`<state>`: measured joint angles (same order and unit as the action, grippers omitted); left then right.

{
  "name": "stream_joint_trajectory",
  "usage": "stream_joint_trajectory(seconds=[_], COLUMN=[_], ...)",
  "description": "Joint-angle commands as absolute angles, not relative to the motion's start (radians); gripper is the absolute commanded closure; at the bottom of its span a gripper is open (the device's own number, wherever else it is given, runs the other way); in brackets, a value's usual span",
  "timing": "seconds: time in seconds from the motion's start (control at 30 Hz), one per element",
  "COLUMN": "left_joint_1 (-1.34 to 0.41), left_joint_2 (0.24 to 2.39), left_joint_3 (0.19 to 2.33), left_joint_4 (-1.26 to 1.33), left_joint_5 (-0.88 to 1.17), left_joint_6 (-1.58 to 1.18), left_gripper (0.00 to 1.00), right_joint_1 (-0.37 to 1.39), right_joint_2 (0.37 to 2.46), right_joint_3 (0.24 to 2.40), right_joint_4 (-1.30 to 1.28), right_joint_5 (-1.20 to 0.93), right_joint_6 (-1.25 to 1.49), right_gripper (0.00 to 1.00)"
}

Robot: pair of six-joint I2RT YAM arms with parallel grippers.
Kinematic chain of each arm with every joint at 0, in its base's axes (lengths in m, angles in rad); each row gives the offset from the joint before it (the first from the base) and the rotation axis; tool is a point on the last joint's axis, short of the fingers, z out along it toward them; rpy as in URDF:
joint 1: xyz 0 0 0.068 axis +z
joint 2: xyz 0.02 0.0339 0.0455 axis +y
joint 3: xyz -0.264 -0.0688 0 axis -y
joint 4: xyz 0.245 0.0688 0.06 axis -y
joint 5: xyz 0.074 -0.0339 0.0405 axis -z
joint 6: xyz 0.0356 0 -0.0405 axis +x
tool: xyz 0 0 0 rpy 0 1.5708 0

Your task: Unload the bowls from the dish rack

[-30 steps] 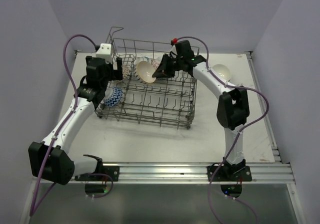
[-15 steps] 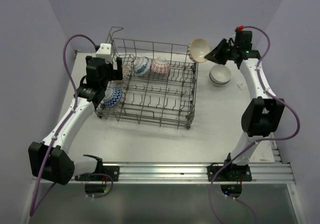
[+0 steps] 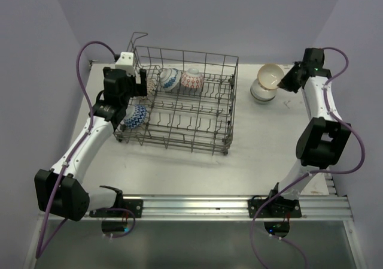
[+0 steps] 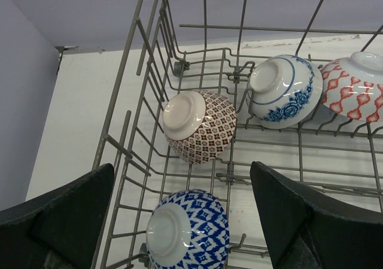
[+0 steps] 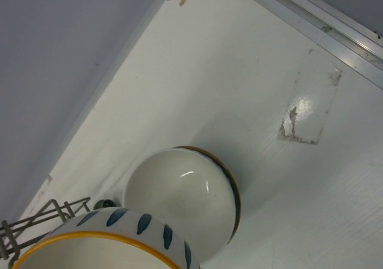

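Note:
The grey wire dish rack (image 3: 216, 138) stands mid-table. My left gripper (image 3: 142, 84) is open above its left end. In the left wrist view its fingers (image 4: 63, 221) straddle a blue-and-white zigzag bowl (image 4: 188, 230), with a brown-patterned bowl (image 4: 200, 125), a blue floral bowl (image 4: 284, 89) and a red-patterned bowl (image 4: 356, 86) beyond, all on their sides in the rack (image 4: 134, 59). My right gripper (image 3: 283, 81) is shut on a cream bowl (image 3: 270, 74) with a yellow rim and blue dashes (image 5: 108, 239). It holds this just above a white brown-rimmed bowl (image 5: 179, 197) on the table right of the rack.
The white bowl also shows in the top view (image 3: 262, 92). The rack's raised handle (image 3: 137, 38) is at its far left corner. A metal rail (image 3: 314, 113) runs along the table's right edge. Purple walls close in behind and on both sides.
My right arm has carried the cream bowl out of the rack, to the right and down over the white bowl on the table. The left arm has not moved.

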<state>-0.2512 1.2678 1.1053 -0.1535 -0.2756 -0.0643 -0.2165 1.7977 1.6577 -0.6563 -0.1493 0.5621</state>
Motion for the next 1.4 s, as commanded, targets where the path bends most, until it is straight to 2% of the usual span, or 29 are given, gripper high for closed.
stream_joint_trajectory(seconds=[0.0, 0.33, 0.87, 1.13, 1.23, 1.27, 1.37], left_joint_1=[-0.256, -0.256, -0.256, -0.256, -0.256, -0.256, -0.256], left_joint_2=[1.287, 1.293, 1.273, 1.275, 1.276, 1.276, 1.279], left_joint_3=[1.149, 1.150, 1.157, 1.158, 1.158, 1.158, 1.157], left_joint_4=[-0.152, -0.155, -0.163, -0.163, -0.163, -0.164, -0.164], left_joint_5=[-0.259, -0.267, -0.261, -0.253, -0.253, -0.252, -0.249], left_joint_6=[-0.071, -0.068, -0.067, -0.069, -0.069, -0.069, -0.072], left_gripper=[0.00, 0.00, 0.00, 0.00, 0.00, 0.00, 0.00], right_joint_1=[-0.207, -0.209, -0.195, -0.164, -0.164, -0.164, -0.163], right_joint_2=[1.808, 1.968, 2.065, 2.105, 2.099, 2.094, 2.082], right_joint_3=[1.672, 1.779, 1.862, 1.888, 1.896, 1.901, 1.931], right_joint_4=[-0.647, -0.684, -0.706, -0.736, -0.745, -0.747, -0.764], right_joint_5=[-0.068, -0.066, -0.081, -0.090, -0.086, -0.083, -0.072], right_joint_6=[0.526, 0.514, 0.489, 0.474, 0.474, 0.474, 0.474], right_gripper=[1.00, 1.00, 1.00, 0.84, 0.69, 0.61, 0.54])
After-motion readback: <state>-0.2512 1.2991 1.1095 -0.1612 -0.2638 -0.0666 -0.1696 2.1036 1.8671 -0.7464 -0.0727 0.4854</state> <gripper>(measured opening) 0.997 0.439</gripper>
